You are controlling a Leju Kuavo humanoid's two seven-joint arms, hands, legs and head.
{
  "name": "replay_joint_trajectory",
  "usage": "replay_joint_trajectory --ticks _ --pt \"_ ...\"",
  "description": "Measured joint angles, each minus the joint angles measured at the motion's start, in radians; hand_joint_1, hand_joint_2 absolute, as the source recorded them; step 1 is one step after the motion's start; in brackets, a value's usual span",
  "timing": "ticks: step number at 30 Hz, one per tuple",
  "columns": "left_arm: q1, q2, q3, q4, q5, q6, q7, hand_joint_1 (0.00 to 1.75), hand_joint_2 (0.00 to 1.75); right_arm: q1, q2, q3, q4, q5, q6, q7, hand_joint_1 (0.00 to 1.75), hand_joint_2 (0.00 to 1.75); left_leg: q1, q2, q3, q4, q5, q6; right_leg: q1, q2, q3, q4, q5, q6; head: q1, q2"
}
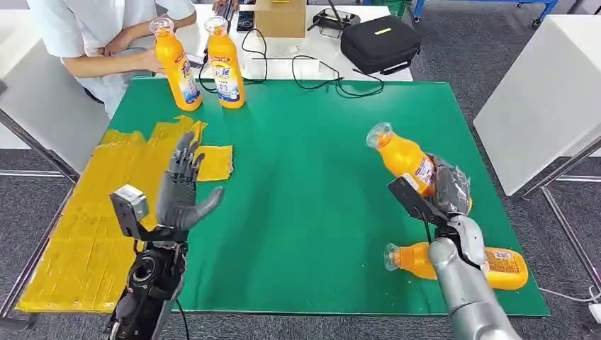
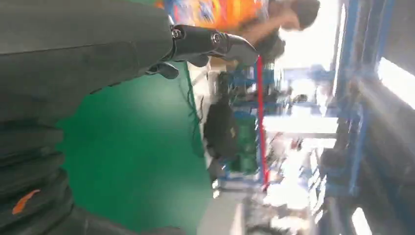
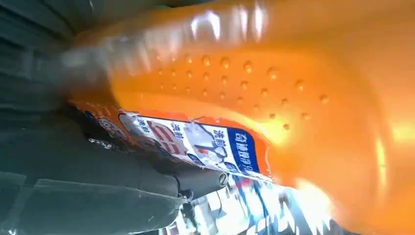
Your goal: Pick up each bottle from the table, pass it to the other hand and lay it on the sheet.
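Observation:
My right hand point(image 1: 448, 190) grips an orange bottle point(image 1: 401, 155) by its lower body, lifted over the right side of the green mat point(image 1: 312, 184) and tilted with its cap toward the mat's middle. Close up, the same bottle point(image 3: 274, 98) lies against my right hand point(image 3: 98, 176), its label showing. My left hand point(image 1: 181, 185) is raised over the mat's left part, fingers straight and spread, holding nothing; my left hand point(image 2: 98, 44) is seen close with fingers extended. The yellow sheet point(image 1: 106, 205) lies at the left. Another orange bottle point(image 1: 489, 263) lies on its side near my right arm. Two bottles point(image 1: 177, 65) point(image 1: 225, 62) stand at the back left.
A person in white sits at the back left, a hand touching the standing bottle. Behind the mat are a black case point(image 1: 379, 42), a cardboard box point(image 1: 280, 18) and cables point(image 1: 333, 78). A white table point(image 1: 546, 92) stands to the right.

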Motion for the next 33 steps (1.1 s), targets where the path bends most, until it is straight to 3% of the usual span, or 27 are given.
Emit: replay_joint_trajectory --ticks 4,10,14,18,25,33 --pt "-0.039 0.007 -0.084 0.001 -0.092 -0.039 0.034 0.00 1.75 0.047 0.062 -0.005 -0.098 -0.159 -0.094 -0.107 1.75 1.75 0.000 0.000 -0.001 0.000 0.000 0.000 0.000 0.001 -0.001 0.000 0.000 0.000 0.000 0.000" --pt "-0.065 0.020 -0.163 0.001 -0.124 -0.079 0.058 0.00 1.75 0.066 0.117 0.000 -0.165 -0.310 -0.090 -0.198 1.75 1.75 0.000 0.000 -0.001 0.000 0.000 0.000 0.000 0.000 -0.001 0.000 0.000 0.000 0.000 0.000" --pt "-0.090 0.026 -0.224 0.001 -0.144 -0.098 0.071 0.00 1.75 0.066 0.152 0.043 -0.189 -0.564 0.125 -0.239 1.75 1.75 0.000 0.001 -0.001 0.000 0.000 0.000 0.000 0.001 -0.002 0.000 0.000 0.000 0.000 0.000" --pt "-0.123 0.026 -0.283 0.001 -0.146 -0.098 0.076 0.00 1.75 0.065 0.182 0.119 -0.190 -0.690 0.258 -0.267 1.75 1.75 0.000 0.001 -0.001 0.000 0.000 0.000 0.000 0.001 -0.001 0.000 0.000 0.000 0.000 0.000" --pt "-0.163 0.027 -0.331 0.001 -0.071 -0.096 0.095 0.00 1.75 0.078 0.230 0.296 -0.179 -0.704 0.300 -0.277 1.75 1.75 0.000 0.001 -0.002 0.000 0.000 0.000 0.000 0.001 -0.002 0.001 0.000 0.000 0.000 0.000" --pt "-0.171 0.027 -0.331 0.002 0.028 -0.091 0.108 0.00 1.75 0.078 0.267 0.482 -0.046 -0.708 0.283 -0.305 1.75 1.75 0.000 0.001 -0.002 0.000 0.000 0.000 0.000 0.001 -0.002 0.000 0.000 0.000 0.000 0.000"
